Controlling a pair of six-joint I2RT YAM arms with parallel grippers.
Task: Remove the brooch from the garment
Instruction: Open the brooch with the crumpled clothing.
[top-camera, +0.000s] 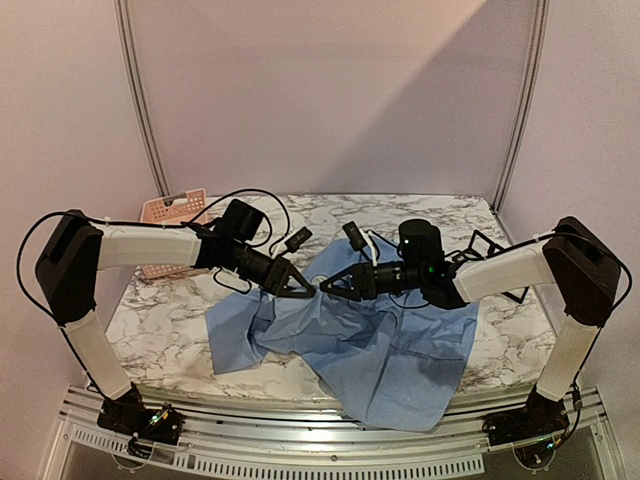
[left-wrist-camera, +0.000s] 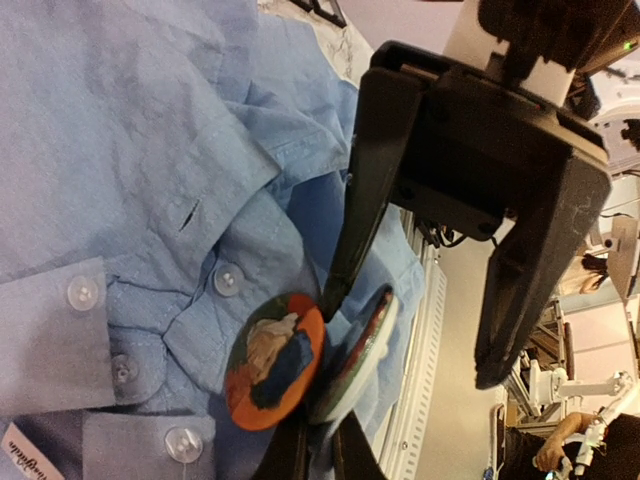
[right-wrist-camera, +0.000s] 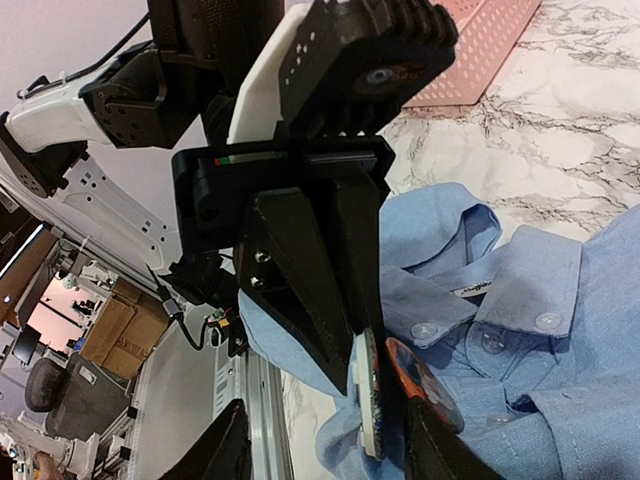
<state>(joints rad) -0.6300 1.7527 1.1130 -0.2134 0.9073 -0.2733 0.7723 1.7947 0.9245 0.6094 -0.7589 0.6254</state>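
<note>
1. The garment (top-camera: 385, 350), a light blue shirt, lies crumpled on the marble worktop (top-camera: 170, 330) around the middle. Its lower part hangs over the near edge.
2. The brooch (left-wrist-camera: 275, 360) is round, with an orange face and a blue and cream figure. It lies against the shirt front just below the collar, near the white buttons (left-wrist-camera: 228, 278).
3. A second disc (left-wrist-camera: 358, 350) with a white rim stands edge-on just beside the brooch, on the side away from the buttons. I cannot tell whether the two are joined.
4. The left tool (right-wrist-camera: 362, 350) has its fingers pressed together and pinches the rim of the second disc.
5. The right tool (left-wrist-camera: 415, 330) faces it from the other side with its fingers spread. One finger (left-wrist-camera: 350, 210) reaches down to the top of the narrow gap between brooch and second disc. The other finger is apart from both and holds nothing.
6. Seen from above, the two tools meet tip to tip over the shirt's far part, about midway between the worktop's left and right edges.
7. A pink basket (top-camera: 172, 210) stands at the far left corner of the worktop, well apart from the shirt.
</note>
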